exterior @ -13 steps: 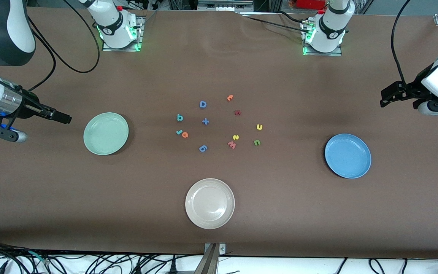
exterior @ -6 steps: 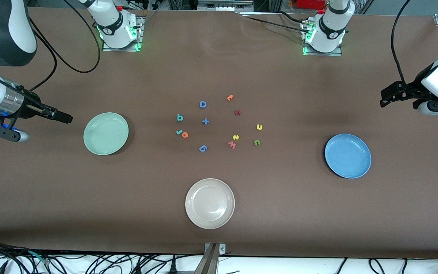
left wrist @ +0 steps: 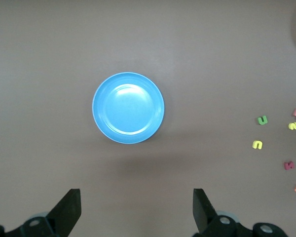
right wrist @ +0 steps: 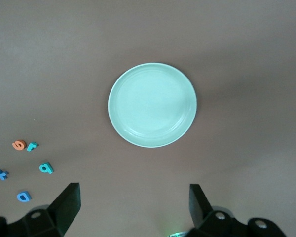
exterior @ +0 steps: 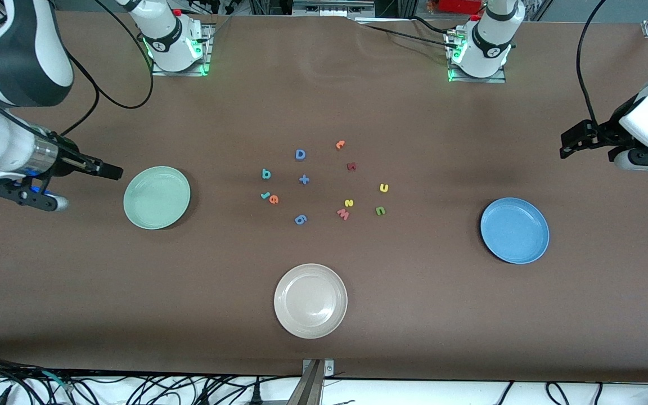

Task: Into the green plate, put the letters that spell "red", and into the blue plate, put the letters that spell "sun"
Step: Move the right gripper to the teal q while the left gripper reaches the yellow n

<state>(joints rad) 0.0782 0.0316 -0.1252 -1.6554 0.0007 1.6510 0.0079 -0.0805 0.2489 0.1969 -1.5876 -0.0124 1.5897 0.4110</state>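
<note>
The green plate (exterior: 157, 197) (right wrist: 152, 104) and the blue plate (exterior: 514, 230) (left wrist: 128, 107) hold nothing. Between them on the table lie the teal "r" (exterior: 264, 196), orange "e" (exterior: 274, 199) and teal "d" shape (exterior: 266, 174), then the yellow "s" (exterior: 349, 203), yellow "u" (exterior: 383, 188) and green "n" (exterior: 380, 211). My right gripper (exterior: 113, 171) (right wrist: 133, 187) hangs open and holds nothing, over bare table by the green plate's rim. My left gripper (exterior: 567, 147) (left wrist: 136, 193) is open too, over bare table at the left arm's end.
A cream-white plate (exterior: 310, 301) sits nearest the front camera. Among the letters lie a blue D (exterior: 300, 154), a blue plus (exterior: 304, 180), a blue 6 (exterior: 300, 219), a pink W (exterior: 343, 214), an orange hooked letter (exterior: 340, 144) and a dark red letter (exterior: 351, 166).
My right arm has swung toward the green plate, bringing its gripper close to the rim. The left gripper has shifted only slightly. Letters and plates have not moved.
</note>
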